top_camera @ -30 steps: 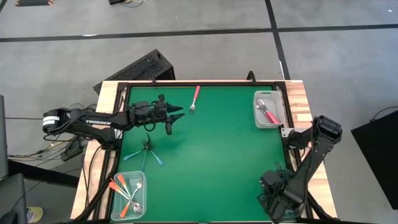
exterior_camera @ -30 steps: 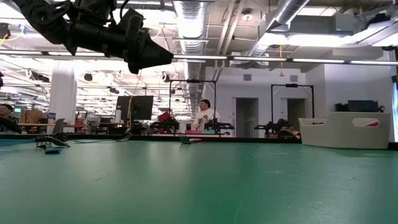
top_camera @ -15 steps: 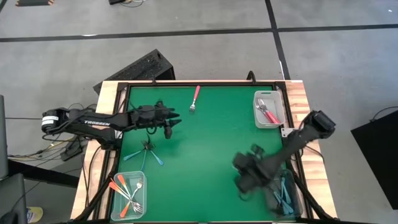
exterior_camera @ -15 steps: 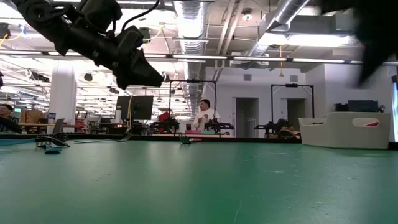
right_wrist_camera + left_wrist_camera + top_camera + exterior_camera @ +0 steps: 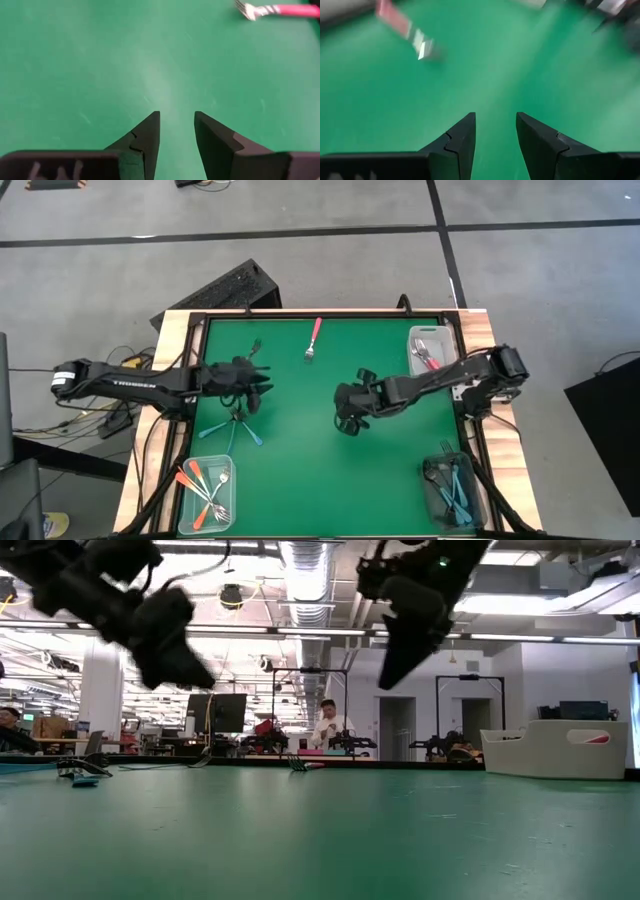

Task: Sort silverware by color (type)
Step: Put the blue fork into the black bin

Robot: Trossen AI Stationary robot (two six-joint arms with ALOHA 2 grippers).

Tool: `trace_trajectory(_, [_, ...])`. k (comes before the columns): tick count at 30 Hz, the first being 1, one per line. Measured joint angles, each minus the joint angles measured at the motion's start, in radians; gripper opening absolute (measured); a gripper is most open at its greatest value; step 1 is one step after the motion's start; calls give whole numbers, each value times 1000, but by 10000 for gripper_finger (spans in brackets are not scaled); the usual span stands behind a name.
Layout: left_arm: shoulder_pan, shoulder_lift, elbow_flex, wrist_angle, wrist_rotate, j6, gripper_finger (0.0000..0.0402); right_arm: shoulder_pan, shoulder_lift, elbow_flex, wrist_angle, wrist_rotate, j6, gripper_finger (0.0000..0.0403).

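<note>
One pink-handled fork [image 5: 314,340] lies by the table's far edge; it shows blurred in the left wrist view [image 5: 405,30] and in the right wrist view [image 5: 280,9]. A small cluster of light blue forks [image 5: 238,423] lies crossed on the table's left part. My left gripper [image 5: 258,387] [image 5: 495,135] hovers open just beyond that cluster, holding nothing. My right gripper [image 5: 348,412] [image 5: 176,132] hovers open over the table's middle, nearer than the pink fork, also with nothing in it. In the low view both grippers [image 5: 175,650] [image 5: 400,640] hang well above the mat.
A whitish-grey bin [image 5: 432,355] with pink forks stands at the far right. Another bin [image 5: 452,488] with blue forks is at the near right corner. A third bin [image 5: 205,488] with orange forks is at the near left. Green mat [image 5: 330,470] lies between them.
My right arm has swung out from the near right corner by the blue-fork bin to the table's middle, toward the pink fork. My left gripper has drawn back toward the table's left and near side and come lower, away from the pink fork, toward the blue cluster.
</note>
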Motion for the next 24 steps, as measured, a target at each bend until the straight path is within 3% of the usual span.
trace_trajectory(4, [-44, -32, -30, -255, -47, -173, 127, -12, 0, -5, 59, -2, -42, 141])
trace_trajectory(8, [-82, -53, -43, -407, -134, -342, 127, -19, 0, -5, 64, -1, -61, 137])
trace_trajectory(17, [-145, -55, -44, -465, -94, -510, 127, -58, 0, -6, 110, 0, -110, 136])
trace_trajectory(24, [-194, -56, -43, -611, -106, -629, 127, -65, 0, -6, 115, 1, -141, 136])
